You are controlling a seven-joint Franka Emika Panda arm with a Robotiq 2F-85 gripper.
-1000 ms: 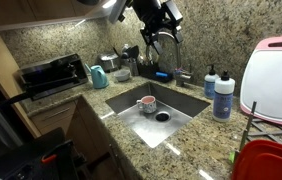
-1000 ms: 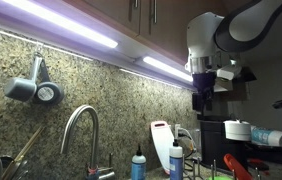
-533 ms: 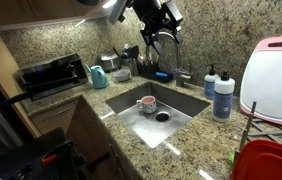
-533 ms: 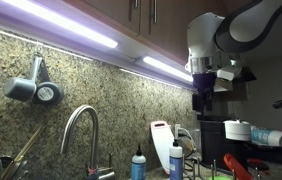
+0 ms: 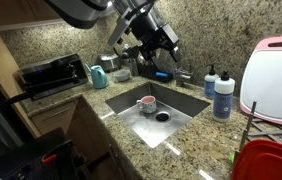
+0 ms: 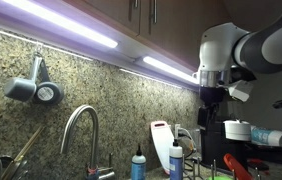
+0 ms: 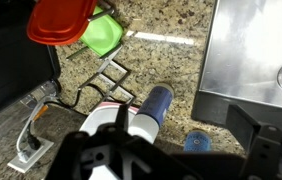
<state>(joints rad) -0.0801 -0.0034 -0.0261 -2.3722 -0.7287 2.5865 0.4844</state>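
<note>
**Pincer** point(image 5: 162, 47): open, jaws spread wide with nothing between them. It hangs in the upper middle of an exterior view, above the faucet point(image 5: 178, 72) at the back of the sink point(image 5: 186, 100). In the wrist view its dark fingers point(image 7: 271, 155) take up the bottom edge at left and right, with a gap between.

**Nearest thing:** bottle point(image 5: 224, 97). It stands on the table point(image 5: 196, 145) just past the sink's right rim. It lies to the lower right of the pincer, lower down and well apart from it. Its long axis is upright. In the wrist view the bottle point(image 7: 156, 105) sits in the lower middle, just above the gap, foreshortened and slanting from upper right to lower left.

**Appearance:** white top and blue-labelled body; the label is too small to read. A pump bottle point(image 5: 210, 82), blue with a dark head, stands just beside it toward the wall. Whether the two touch cannot be told.

**Further out:** a cup point(image 5: 148, 103) sits in the sink near the drain. A pink-edged board point(image 5: 271, 75) stands at the right. A red tub point(image 7: 59, 20) is at the upper left of the wrist view.
</note>
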